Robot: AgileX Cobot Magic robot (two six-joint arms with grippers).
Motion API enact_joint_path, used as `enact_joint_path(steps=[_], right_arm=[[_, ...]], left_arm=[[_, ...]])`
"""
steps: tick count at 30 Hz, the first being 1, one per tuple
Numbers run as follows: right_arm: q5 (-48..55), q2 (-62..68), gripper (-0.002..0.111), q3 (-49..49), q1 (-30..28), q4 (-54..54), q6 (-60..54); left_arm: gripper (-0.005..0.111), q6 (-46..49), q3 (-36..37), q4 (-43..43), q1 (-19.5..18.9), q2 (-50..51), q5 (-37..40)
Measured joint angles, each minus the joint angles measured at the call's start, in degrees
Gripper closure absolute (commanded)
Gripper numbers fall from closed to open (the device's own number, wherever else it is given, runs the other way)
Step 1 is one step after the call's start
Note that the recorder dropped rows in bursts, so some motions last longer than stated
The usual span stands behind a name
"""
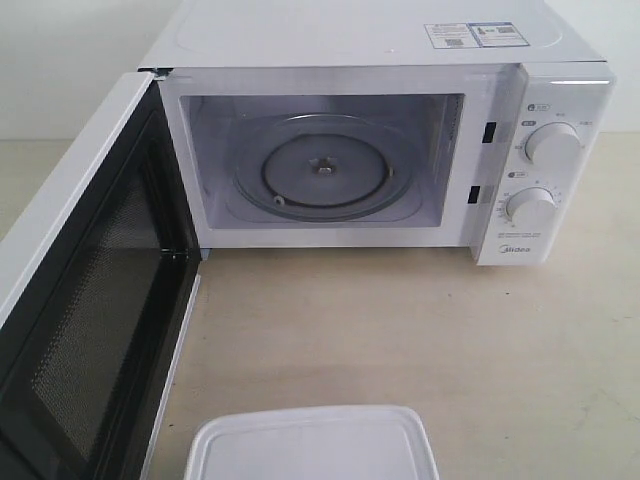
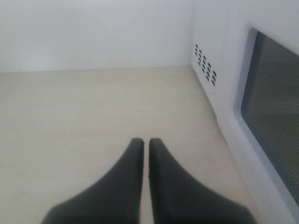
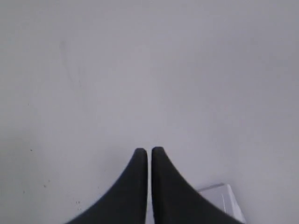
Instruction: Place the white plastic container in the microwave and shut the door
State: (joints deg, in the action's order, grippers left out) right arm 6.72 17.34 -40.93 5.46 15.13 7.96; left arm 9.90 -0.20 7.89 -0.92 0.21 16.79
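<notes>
The white microwave (image 1: pixel 380 50) stands at the back of the table with its door (image 1: pixel 90 300) swung wide open to the left. Its glass turntable (image 1: pixel 320 167) lies bare inside. At the bottom edge of the exterior view sits the white plastic container (image 1: pixel 312 445), lid on and cut off by the frame. Neither gripper shows in the exterior view. My left gripper (image 2: pixel 145 142) is shut and holds nothing; it hovers over the table beside the door's outer face (image 2: pixel 271 107). My right gripper (image 3: pixel 149 151) is shut too, with nothing in it, facing a plain grey surface.
Two round knobs (image 1: pixel 552 143) sit on the microwave's right panel. Bare beige tabletop (image 1: pixel 400 320) lies between the microwave and the container. A white wall (image 2: pixel 93 32) backs the table. A small white box corner (image 3: pixel 224 198) peeks out behind the right fingers.
</notes>
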Motion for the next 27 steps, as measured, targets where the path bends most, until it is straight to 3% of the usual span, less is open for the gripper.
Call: enact_joint_path(steps=[5,9,13,22,27], right_arm=[[14.4,13.9,0.108,-8.2,3.6,3.5,-3.9],[31.9,23.6,0.108,-7.5,7.7,10.6,-7.1],[40.9,28.6,0.108,-3.9,11.3,14.0,-10.1],[42.9,30.3,0.108,9.8,15.1,18.9,-11.0],[41.2,31.6,0.108,15.1,15.1,26.0,-18.9]], left_arm=[[0.102,0.0,0.0,0.0,0.0,0.0,0.0],[0.102,0.0,0.0,0.0,0.0,0.0,0.0],[0.102,0.0,0.0,0.0,0.0,0.0,0.0],[0.102,0.0,0.0,0.0,0.0,0.0,0.0],[0.102,0.0,0.0,0.0,0.0,0.0,0.0]])
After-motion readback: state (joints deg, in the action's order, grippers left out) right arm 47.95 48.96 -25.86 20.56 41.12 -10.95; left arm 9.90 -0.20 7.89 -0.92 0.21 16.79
